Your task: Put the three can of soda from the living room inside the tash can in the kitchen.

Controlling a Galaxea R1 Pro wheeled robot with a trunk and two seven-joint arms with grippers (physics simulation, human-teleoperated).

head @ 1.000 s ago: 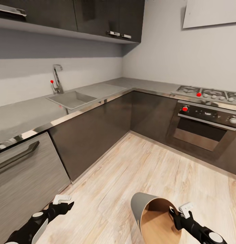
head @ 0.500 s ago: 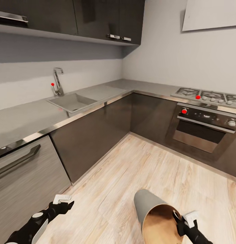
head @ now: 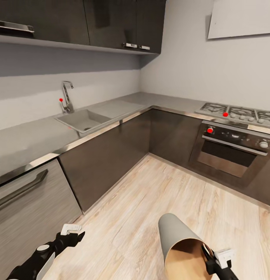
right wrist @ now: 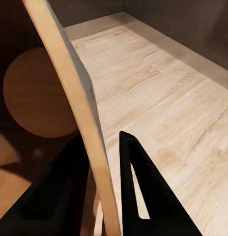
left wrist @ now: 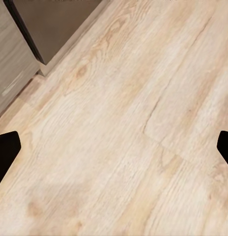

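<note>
Low over the wood floor (head: pixel 150 194), tash can (head: pixel 177 237) tilted, brown mouth toward camera, rim wall pinched between the 2 fingers (right wrist: pixel 136 182) of right gripper (head: pixel 211 259); left gripper (head: pixel 74 232) spread, holding nothing.

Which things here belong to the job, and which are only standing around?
For the job:
- bin, tilted, its rim pinched between the right gripper's fingers
- left gripper, open, holding nothing

Not for the job:
- sink and tap
- oven and hob
- cabinets
- wood floor
</note>
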